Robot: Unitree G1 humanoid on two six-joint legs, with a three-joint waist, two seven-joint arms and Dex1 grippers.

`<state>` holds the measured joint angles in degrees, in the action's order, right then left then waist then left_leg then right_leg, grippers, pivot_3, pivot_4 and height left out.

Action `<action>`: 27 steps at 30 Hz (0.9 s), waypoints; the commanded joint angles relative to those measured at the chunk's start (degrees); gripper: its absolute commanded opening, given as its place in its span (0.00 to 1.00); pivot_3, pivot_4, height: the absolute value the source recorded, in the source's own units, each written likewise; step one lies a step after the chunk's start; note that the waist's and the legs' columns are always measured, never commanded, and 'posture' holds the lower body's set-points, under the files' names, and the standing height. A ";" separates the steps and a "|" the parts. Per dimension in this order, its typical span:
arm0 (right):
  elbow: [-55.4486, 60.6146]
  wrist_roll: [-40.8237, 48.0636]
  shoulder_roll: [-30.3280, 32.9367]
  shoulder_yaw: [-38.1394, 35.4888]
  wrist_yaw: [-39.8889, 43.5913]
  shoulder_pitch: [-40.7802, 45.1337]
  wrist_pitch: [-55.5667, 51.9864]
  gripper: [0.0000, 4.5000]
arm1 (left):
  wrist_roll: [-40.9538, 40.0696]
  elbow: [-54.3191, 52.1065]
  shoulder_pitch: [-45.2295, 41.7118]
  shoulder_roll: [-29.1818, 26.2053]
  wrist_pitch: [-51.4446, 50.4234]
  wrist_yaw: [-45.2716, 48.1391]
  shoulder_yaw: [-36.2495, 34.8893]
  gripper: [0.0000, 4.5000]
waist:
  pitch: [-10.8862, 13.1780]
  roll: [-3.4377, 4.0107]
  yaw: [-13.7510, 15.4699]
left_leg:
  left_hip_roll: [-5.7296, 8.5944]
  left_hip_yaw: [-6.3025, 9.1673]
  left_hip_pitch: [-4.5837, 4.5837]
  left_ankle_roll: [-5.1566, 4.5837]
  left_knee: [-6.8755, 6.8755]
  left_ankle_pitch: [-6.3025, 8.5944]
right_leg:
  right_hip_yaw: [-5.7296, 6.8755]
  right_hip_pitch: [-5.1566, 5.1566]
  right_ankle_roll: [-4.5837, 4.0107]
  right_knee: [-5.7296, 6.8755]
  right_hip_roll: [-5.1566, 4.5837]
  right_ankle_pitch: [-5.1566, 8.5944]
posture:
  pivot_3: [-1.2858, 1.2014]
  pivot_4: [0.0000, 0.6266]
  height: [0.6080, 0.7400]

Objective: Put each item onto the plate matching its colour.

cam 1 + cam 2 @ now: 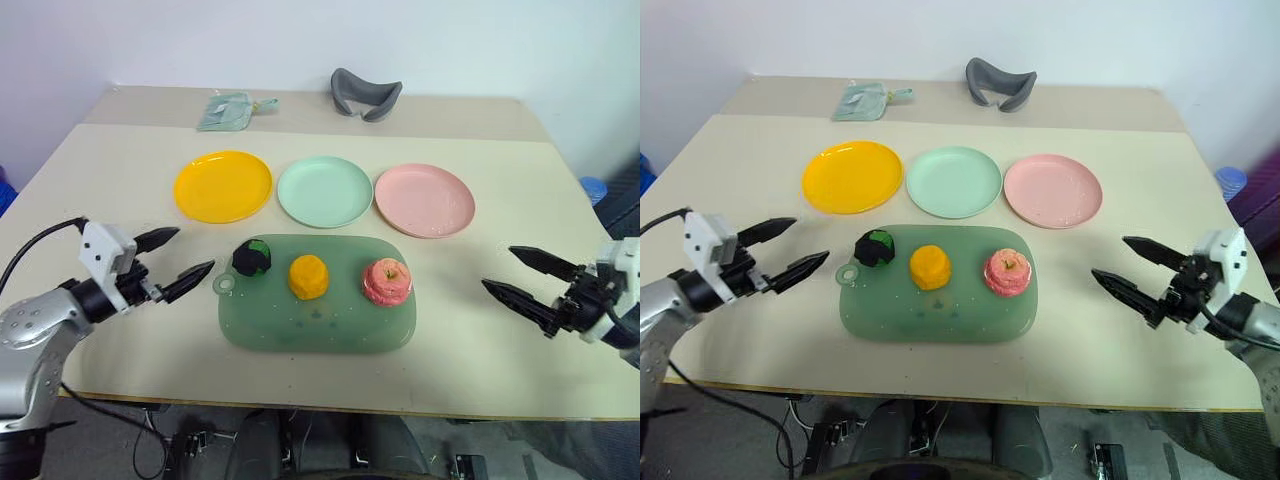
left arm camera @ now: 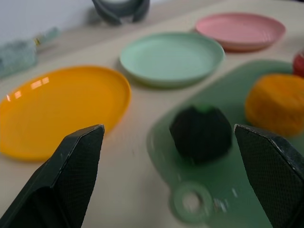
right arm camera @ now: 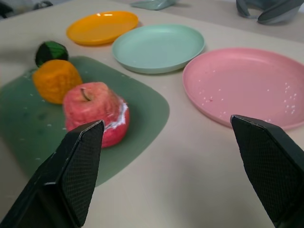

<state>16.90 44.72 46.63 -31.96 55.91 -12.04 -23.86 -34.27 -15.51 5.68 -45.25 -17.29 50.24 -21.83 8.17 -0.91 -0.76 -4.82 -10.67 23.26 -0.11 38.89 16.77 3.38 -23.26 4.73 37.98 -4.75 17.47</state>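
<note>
Both the left gripper (image 1: 184, 255) and right gripper (image 1: 518, 273) stand wide open (holding nothing) beside the translucent green mat (image 1: 316, 322) with three toy foods.

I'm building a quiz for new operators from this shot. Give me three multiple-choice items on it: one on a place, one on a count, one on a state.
1. Where is the apple?
A. on the pink plate
B. on the green mat
C. on the bare table

2. How many plates have an item on them?
A. none
B. one
C. three

3. How are the two grippers?
A. both open, holding nothing
B. left shut on the dark lump
C. right shut on the apple

Answers:
1 B: it sits on the green mat.
2 A: the yellow plate, green plate and pink plate are bare.
3 A: the left gripper and right gripper stand spread beside the mat.
</note>
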 commanded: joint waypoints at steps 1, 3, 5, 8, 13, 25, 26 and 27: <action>4.25 0.75 0.15 -2.37 1.18 -1.97 0.18 0.96 | -0.73 -0.68 2.18 -2.30 -0.63 3.58 -2.76 1.00 | 0.00 0.00 0.13 | -0.01 0.02 0.00 0.00 -0.01 0.01 | 0.00 0.00 -0.01 -0.01 0.00 0.01 | 0.52 0.24 1.00; 5.13 0.62 -0.54 -2.22 0.33 -2.10 0.16 0.96 | -0.65 -0.26 1.72 -2.32 -0.32 4.05 -2.72 1.00 | 0.00 0.00 0.22 | 0.00 0.03 0.02 0.00 -0.02 0.01 | 0.01 -0.01 -0.01 -0.01 0.00 0.01 | 0.52 0.24 1.00; 6.01 1.08 -0.99 -2.10 -0.20 -2.23 -0.22 0.96 | -1.22 -0.38 0.47 -2.17 -1.12 3.79 -2.37 1.00 | 0.00 -0.01 0.23 | 0.00 0.03 0.02 -0.03 0.00 0.02 | 0.01 0.00 -0.01 -0.02 -0.06 0.00 | 0.52 0.24 1.00; 7.09 1.53 -1.90 -2.21 0.06 -2.57 0.35 0.96 | -0.94 -0.29 -0.74 -2.26 -1.15 4.66 -1.68 1.00 | 0.00 -0.01 0.15 | 0.00 0.03 0.02 -0.06 0.01 0.04 | 0.01 0.01 -0.01 -0.02 -0.08 0.01 | 0.52 0.24 1.00; 6.70 0.13 -2.93 -1.59 0.82 -2.32 2.46 0.96 | 0.50 -0.02 -3.07 -3.20 -1.26 5.56 -0.61 1.00 | 0.00 -0.01 0.11 | 0.02 0.02 0.02 -0.05 0.00 0.04 | 0.01 0.00 -0.01 -0.02 -0.04 0.00 | 0.52 0.24 1.00; 1.69 -3.81 -2.93 5.69 3.44 7.99 6.64 0.96 | -3.14 -4.41 -9.54 -1.21 -11.09 -1.31 1.33 1.00 | 0.01 0.00 0.07 | 0.04 0.02 0.01 -0.05 0.02 0.03 | 0.01 0.01 0.00 0.00 0.00 0.00 | 0.52 0.24 1.00; 1.19 -3.90 -2.72 7.33 4.01 10.12 6.49 0.96 | -4.19 -5.27 -10.81 -0.66 -13.73 -3.16 1.95 1.00 | 0.01 0.00 0.05 | 0.04 0.02 0.01 -0.05 0.03 0.03 | 0.00 0.01 0.00 0.00 0.00 0.00 | 0.52 0.24 1.00; 0.57 -4.05 -2.65 9.38 4.61 12.80 6.24 0.96 | -5.05 -6.36 -12.02 -0.12 -17.08 -5.71 2.78 1.00 | 0.01 0.00 0.07 | 0.04 0.02 0.02 -0.05 0.05 0.03 | 0.00 0.02 0.01 0.00 0.00 0.00 | 0.52 0.24 1.00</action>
<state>17.53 40.72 43.74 -24.46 59.43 -1.70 -18.35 -37.04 -18.91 -5.11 -45.74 -30.13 47.86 -20.09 8.18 -0.91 -0.68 -4.79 -10.65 23.28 -0.16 38.95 16.80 3.38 -23.24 4.74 37.98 -4.75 17.47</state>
